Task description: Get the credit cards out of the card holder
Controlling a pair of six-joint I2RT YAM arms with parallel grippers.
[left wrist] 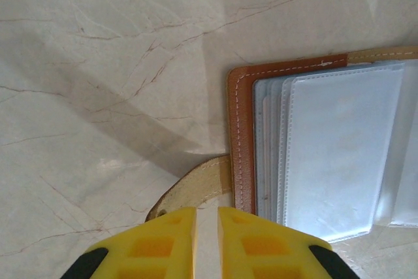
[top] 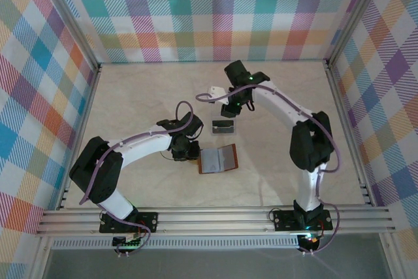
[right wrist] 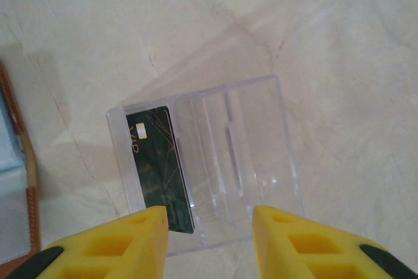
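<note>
Bright, diffuse light from overhead. Top view is sharp, with slight bowing at the edges. Left wrist: a soft diagonal shadow band on the table [left wrist: 98,63] left of the card holder [left wrist: 241,129], mild sheen on its sleeves. Right wrist: the clear tray [right wrist: 248,155] beside the card holder glints faintly.

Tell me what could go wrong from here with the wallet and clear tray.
1. The left gripper sits only at the strap tab of the brown leather card holder; pulling on its clear sleeves could swing or drag it.
2. The open right gripper hangs well above the clear plastic slotted tray; a nudge might slide it and dislodge the dark card in its leftmost slot.
</note>
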